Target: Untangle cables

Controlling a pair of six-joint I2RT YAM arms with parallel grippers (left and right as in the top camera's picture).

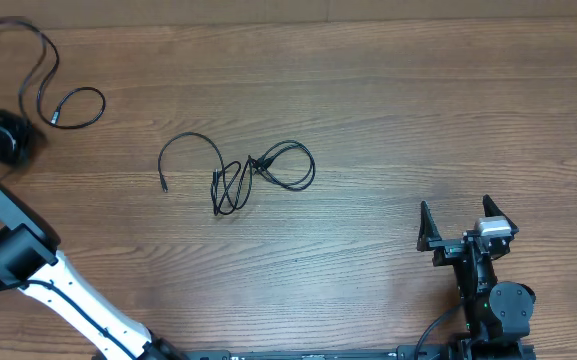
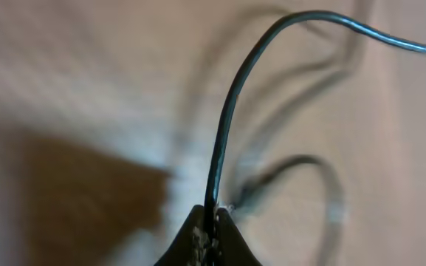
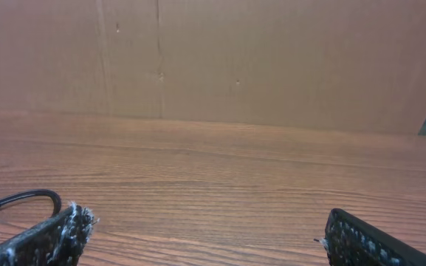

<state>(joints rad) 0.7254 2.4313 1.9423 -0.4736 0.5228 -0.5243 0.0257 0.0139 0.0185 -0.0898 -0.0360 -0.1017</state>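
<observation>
Wood grain runs under everything here. Nearest me, at the front right of the desk (image 1: 368,300), the right claw (image 1: 465,232) stands with its jaws spread wide and nothing between them. Its own camera shows both black fingers (image 3: 50,238) high over bare wood. The right arm (image 1: 498,305) behind it is folded compactly, with the claw pointing away from me toward the far edge.

Further out, about mid-desk and left of centre, lies the tangle (image 1: 236,185). It is thin black strands looped over each other, with one strand arcing off to the left and ending in a small plug (image 1: 163,185). Both claws are well apart from it.

Farthest off, at the far left, the left claw (image 2: 214,235) is clamped tight on a single cable (image 2: 224,125), pinching the black cord right at the tips. The cable rises out of the grip and bends right, its shadow on the wood beneath.

From overhead I see a loop beside that claw and a longer run curving toward the far left corner. I cannot tell whether they are one cord. The white left arm (image 1: 58,285) stretches diagonally from the front edge out to the left side.
</observation>
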